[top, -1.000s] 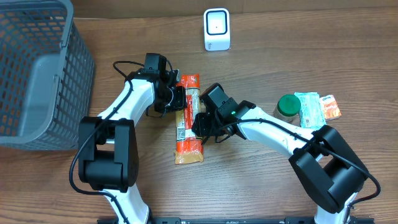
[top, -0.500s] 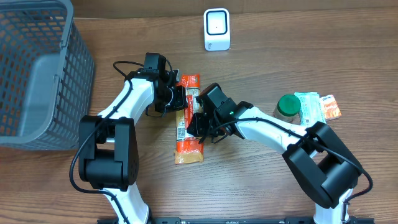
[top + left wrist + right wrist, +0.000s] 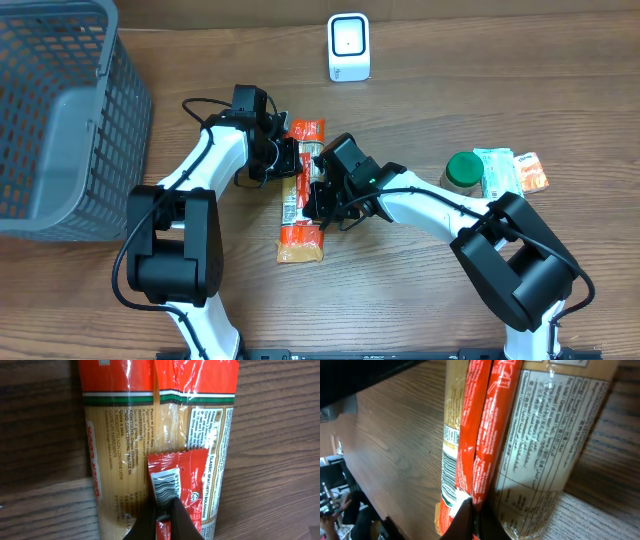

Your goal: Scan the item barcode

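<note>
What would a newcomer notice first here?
The red spaghetti packet lies mid-table, with the left fingers and right fingers both at a separate small red packet lying on top of it. A barcode shows right by the left ones. After that, the white scanner on the far side of the table and the grey basket on the left.

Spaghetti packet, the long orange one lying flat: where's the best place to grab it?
Probably the long sides of the orange-and-red plastic spaghetti packet. Come from above and pinch its sides: the packet itself lies flat on the wooden table.
</note>
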### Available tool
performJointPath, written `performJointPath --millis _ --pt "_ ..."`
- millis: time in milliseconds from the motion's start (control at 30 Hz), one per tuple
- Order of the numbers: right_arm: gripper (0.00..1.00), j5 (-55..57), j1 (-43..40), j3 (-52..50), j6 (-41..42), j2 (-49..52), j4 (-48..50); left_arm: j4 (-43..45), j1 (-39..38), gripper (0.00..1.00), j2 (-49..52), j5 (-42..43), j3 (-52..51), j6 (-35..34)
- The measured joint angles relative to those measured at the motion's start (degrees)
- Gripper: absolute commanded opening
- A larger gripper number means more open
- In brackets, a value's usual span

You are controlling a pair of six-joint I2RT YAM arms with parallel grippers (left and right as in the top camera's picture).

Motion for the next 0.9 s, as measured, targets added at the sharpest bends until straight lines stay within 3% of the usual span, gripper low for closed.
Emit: performJointPath --millis 267,600,900 --pt "0.04 -0.15 -0.09 0.00 -2.45 0.04 -0.50 -2.71 0.37 0.04 0.66 0.00 1.77 -0.37" --pt "0.04 -2.34 -1.60 0.00 -4.24 0.04 -4.07 -9.92 3.04 0.04 -0.13 -2.91 11.02 -0.87" --pt "0.04 -4.61 -3.87 0.00 -20.17 -2.40 -11.72 -12.24 3.34 0.04 -8.26 -9.29 14.80 -0.83"
